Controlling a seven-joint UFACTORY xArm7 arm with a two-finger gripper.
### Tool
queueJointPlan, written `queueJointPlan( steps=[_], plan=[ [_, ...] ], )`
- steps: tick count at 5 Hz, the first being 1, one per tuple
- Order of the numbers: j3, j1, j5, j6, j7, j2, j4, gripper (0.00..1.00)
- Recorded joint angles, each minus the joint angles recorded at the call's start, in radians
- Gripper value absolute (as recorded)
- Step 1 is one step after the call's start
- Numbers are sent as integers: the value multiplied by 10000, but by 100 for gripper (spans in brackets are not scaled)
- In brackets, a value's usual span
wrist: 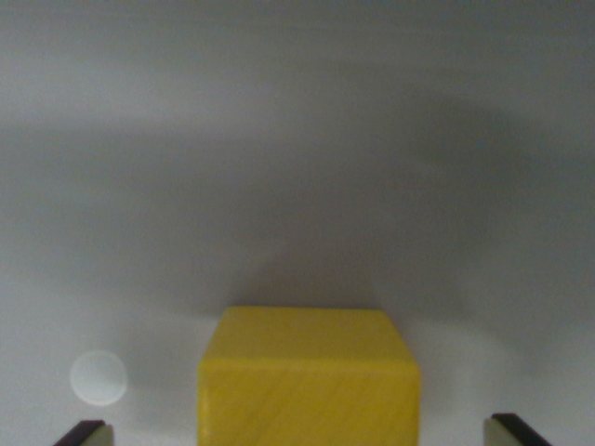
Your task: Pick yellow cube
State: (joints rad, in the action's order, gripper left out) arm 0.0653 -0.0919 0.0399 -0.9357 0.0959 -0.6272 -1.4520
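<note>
Yellow cube (309, 379) fills the bottom middle of the wrist view, sitting flat on a plain grey table (297, 139), so that's where the target is right now. Going from big stuff to small:

The table takes up nearly everything else. It's bare and soft-shadowed, and there are no walls, rims or other objects anywhere I can make out. Loads of free room above and to both sides of the block, so nothing looks likely to get clipped on the way down or back up.

Next, the cube itself. Its top face and front face both show, square-on to the camera and not tilted. It's resting on the surface, definitely not lifted.

Then the gripper (302, 437). Only the two dark fingertips (85, 433) poke in at the bottom corners, one on each side, spread wide with clear gaps between them and the block. No contact at all that I can see.

Smallest thing: a pale round spot (99, 378) on the wrist view's left, near the cube. Could be a mark or a glare, can't tell.

So progress-wise I'd say lined up and straddling, but the squeeze and the lift aren't done yet.
</note>
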Motion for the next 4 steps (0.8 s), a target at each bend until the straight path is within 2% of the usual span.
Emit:
queueJointPlan(
  steps=[4],
  plan=[
    [6, -27, 8, 151, 15, -133, 26, 0]
  ],
)
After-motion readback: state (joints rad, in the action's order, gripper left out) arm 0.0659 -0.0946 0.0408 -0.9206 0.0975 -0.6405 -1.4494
